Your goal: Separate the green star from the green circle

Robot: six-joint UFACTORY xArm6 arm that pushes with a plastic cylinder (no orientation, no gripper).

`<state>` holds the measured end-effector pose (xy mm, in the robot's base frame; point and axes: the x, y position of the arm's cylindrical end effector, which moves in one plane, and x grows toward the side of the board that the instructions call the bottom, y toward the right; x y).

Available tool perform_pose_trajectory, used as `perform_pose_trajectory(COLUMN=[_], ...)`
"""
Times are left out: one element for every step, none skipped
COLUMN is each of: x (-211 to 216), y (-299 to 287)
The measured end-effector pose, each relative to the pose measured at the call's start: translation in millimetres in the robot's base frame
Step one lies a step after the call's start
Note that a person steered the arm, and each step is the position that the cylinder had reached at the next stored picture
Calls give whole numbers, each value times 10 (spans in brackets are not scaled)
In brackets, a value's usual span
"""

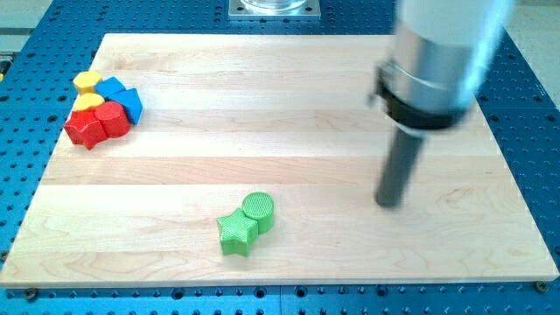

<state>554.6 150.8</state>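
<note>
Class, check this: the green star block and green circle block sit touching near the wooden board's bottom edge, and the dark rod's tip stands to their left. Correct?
Not quite. The camera view shows my tip to the right of the touching green star block and green circle block, not the left. Both sit near the wooden board's bottom edge.

There are two green blocks: one green star (pixel 236 234) and one green circle (pixel 258 210). They touch each other.

At the view's top left sits a bunch of six more blocks. Two are yellow: one yellow heart (pixel 86 82) and one more yellow block (pixel 87 101). Two are blue: one blue block (pixel 110 87) and another blue block (pixel 129 103). Two are red: one red star (pixel 86 129) and one red block (pixel 114 119).

That makes eight blocks in all.

There is one wooden board (pixel 289 105). There is one rod, with my tip (pixel 388 203).
</note>
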Motion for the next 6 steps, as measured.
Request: perform_pose_trajectory(x=[261,220,211,24,-34,247], y=[-623,-1565,-2048,-2939,-2981,-2807])
